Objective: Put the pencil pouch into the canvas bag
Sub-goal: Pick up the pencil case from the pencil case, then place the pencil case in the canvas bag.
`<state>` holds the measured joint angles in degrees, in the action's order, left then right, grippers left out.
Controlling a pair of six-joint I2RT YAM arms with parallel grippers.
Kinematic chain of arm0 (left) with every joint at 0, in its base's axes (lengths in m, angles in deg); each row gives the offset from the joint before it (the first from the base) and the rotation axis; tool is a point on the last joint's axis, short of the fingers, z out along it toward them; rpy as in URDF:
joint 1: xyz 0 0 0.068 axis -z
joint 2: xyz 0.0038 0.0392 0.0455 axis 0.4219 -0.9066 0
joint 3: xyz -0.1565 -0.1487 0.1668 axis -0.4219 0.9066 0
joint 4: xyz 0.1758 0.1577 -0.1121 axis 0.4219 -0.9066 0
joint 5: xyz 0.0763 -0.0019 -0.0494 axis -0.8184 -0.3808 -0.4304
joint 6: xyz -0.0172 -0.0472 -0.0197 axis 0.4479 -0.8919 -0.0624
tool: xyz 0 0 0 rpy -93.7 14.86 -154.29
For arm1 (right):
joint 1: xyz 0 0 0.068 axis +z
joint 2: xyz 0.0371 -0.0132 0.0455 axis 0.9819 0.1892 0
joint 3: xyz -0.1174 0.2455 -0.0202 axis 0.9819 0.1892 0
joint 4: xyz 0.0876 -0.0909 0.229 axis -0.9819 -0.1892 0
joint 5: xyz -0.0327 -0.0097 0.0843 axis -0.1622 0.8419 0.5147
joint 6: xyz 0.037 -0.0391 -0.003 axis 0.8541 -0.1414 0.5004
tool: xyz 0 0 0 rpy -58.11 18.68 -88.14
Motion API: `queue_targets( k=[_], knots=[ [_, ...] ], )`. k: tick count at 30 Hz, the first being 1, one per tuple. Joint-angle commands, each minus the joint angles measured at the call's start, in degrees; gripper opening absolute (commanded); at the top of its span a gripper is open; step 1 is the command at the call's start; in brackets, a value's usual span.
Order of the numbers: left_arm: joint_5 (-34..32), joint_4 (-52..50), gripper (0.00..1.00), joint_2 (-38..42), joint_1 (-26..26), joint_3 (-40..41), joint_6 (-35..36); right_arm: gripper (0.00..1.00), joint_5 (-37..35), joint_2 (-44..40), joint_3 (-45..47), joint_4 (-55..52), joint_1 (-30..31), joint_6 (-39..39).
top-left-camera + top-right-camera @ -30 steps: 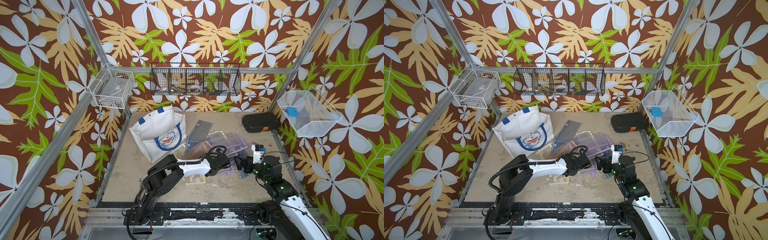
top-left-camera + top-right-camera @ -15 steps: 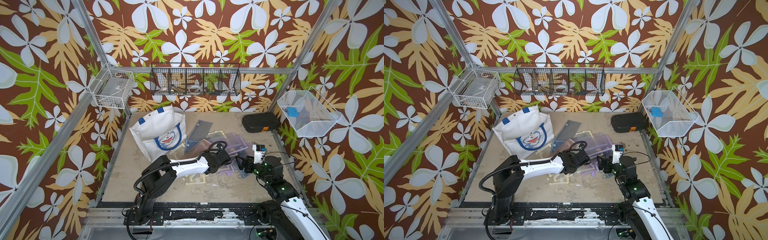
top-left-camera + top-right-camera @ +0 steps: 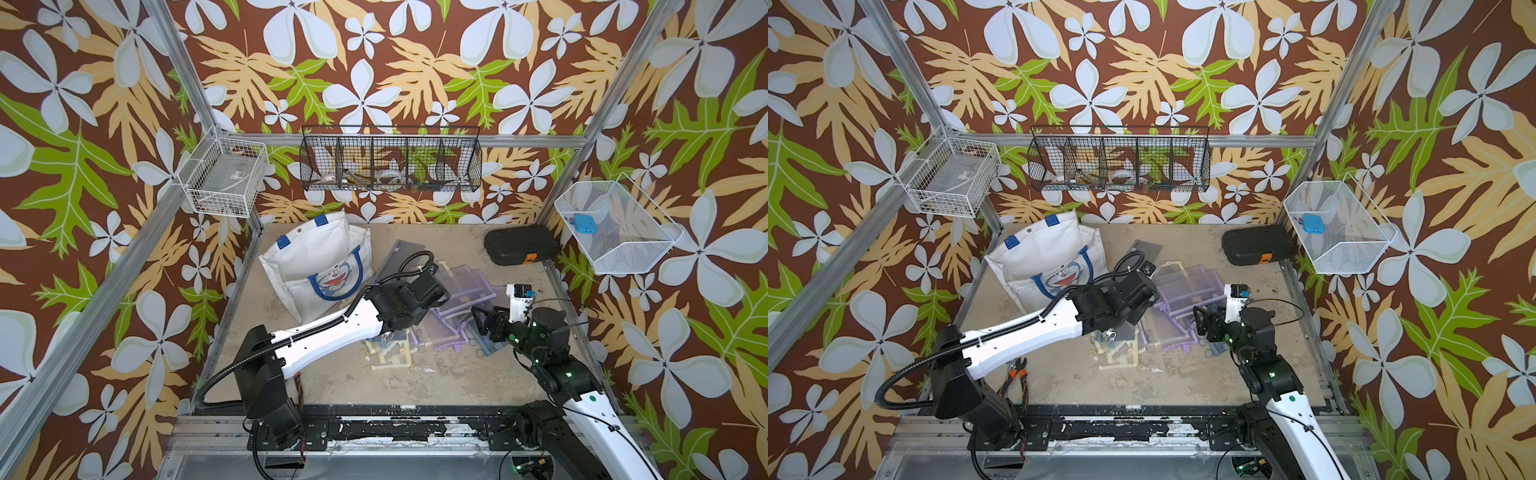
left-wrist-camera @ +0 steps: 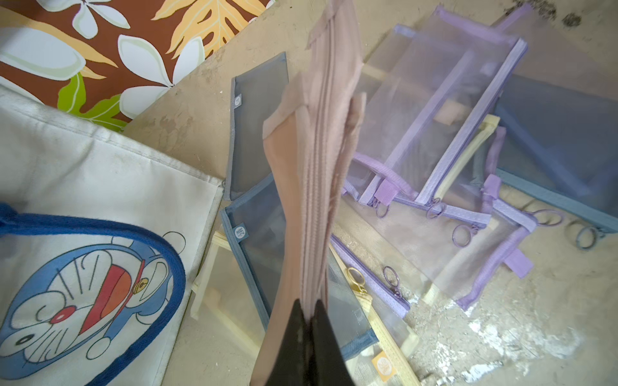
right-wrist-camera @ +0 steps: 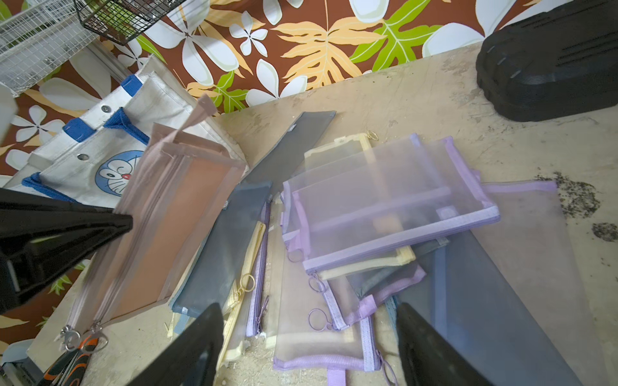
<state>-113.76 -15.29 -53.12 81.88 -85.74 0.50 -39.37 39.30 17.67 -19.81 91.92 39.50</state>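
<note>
Left pincer (image 4: 309, 310) clamped on one edge of the pencil pouch (image 4: 321, 160), held just beside the canvas bag (image 4: 100, 187). Right pincer (image 5: 307, 314) apart, farther from the bag. Hazard: the limp pouch may slip or snag the bag's rim.

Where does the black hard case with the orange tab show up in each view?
In both top views: black hard case at the far right corner of the table.
Left wrist: not in it.
Right wrist: black hard case beyond the purple mesh pouches.
Shared landmark: canvas bag with the cat face, in all four views.
</note>
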Motion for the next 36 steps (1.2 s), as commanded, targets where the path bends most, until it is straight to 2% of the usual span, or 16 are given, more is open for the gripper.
queue_targets(
  k=[1,6,10,13,16,21,24,27,30,36],
  knots=[
    [6.5,-0.4,0.0,3.5,-1.4,-0.7,2.1,0.81,1.9,0.3,-1.1,0.7,0.0,-1.5],
    [16.2,0.5,0.0,7.5,-7.0,-2.1,4.6,0.8,3.3,1.3,-2.6,0.4,0.1,-3.2],
    [19.8,1.0,0.0,8.4,-10.1,-2.9,5.0,0.79,4.3,1.7,-3.9,0.1,0.1,-4.2],
    [18.4,0.5,0.0,8.3,-10.8,-5.1,5.9,0.79,4.8,2.2,-4.5,0.0,0.1,-5.1],
    [13.3,-0.4,0.0,8.1,-12.4,-9.5,8.0,0.79,5.9,2.8,-5.3,-0.1,0.1,-5.8],
    [3.7,2.4,0.0,8.8,-16.7,-16.0,16.7,0.78,7.8,4.5,-7.5,-0.3,0.2,-7.2],
    [1.7,6.0,0.0,10.0,-19.3,-17.0,21.8,0.8,8.7,5.0,-9.3,-0.6,0.2,-8.1],
    [1.3,6.7,0.0,9.5,-24.1,-18.8,24.6,0.81,9.7,5.7,-11.7,-1.3,0.2,-8.6],
    [0.7,8.2,0.0,9.7,-29.2,-17.8,27.2,0.81,10.3,6.1,-13.0,-1.9,0.2,-9.0],
    [5.0,14.0,0.0,11.8,-38.8,-7.6,31.1,0.8,11.0,5.9,-13.2,-2.0,0.2,-8.2]
  ],
)
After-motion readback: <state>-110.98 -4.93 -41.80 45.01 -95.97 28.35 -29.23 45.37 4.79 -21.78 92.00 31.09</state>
